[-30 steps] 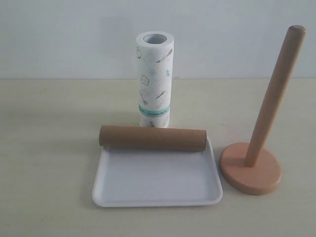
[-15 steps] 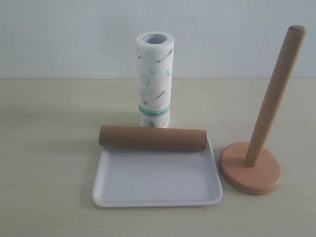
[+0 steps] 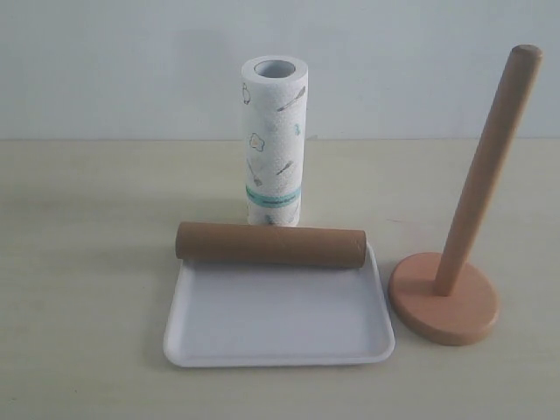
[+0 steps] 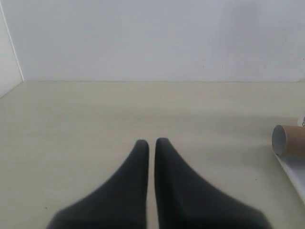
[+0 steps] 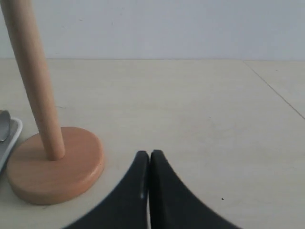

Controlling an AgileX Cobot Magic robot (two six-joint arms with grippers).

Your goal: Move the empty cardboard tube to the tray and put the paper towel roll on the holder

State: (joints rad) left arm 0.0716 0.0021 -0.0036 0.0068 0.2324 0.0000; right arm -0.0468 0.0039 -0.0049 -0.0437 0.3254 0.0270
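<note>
Long brown cardboard tube lies across the far rim of the flat white plastic tray. Printed white paper towel roll stands upright behind it, apart from the light wooden holder. Step in hand, I judge: grip the roll mid-body and keep its core plumb over the pole. Left gripper and right gripper are pinched closed and empty. They show only in the wrist views, the roll only in the exterior.

Beige table under tray, roll, holder

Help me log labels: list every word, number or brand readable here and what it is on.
The teal band on the paper towel roll: some print, too small to read.
Rest of the roll: small drawings, no words.
The cardboard tube, tray and holder: no text visible.
</note>
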